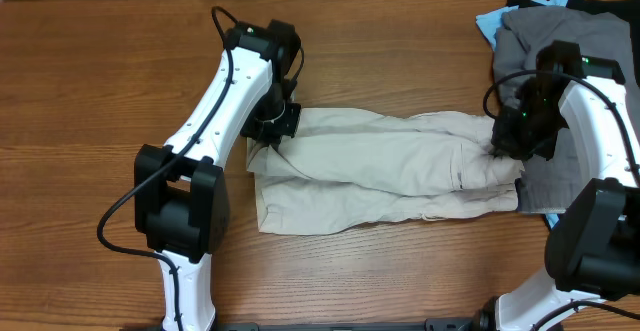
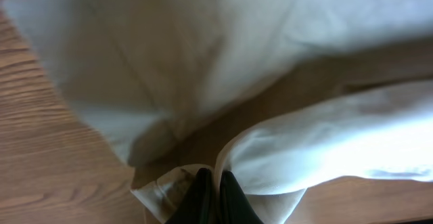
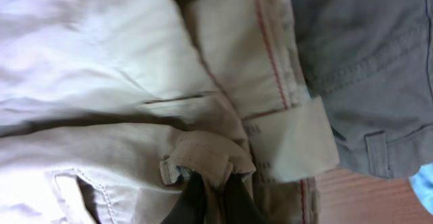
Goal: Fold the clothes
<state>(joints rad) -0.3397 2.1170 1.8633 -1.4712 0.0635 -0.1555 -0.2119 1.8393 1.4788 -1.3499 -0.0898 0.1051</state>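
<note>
The light beige cotton shorts point(image 1: 380, 166) lie stretched across the brown wooden table point(image 1: 100, 71) between the arms. The left gripper point(image 2: 215, 180) pinches a fold at the leg-hem end, its fingers nearly together. The right gripper point(image 3: 215, 183) is clamped just as tightly on the waistband. Opposite ends are held, probably to tension the cloth for folding. Crumpled grey shorts point(image 1: 600, 41) touch the waistband end.
</note>
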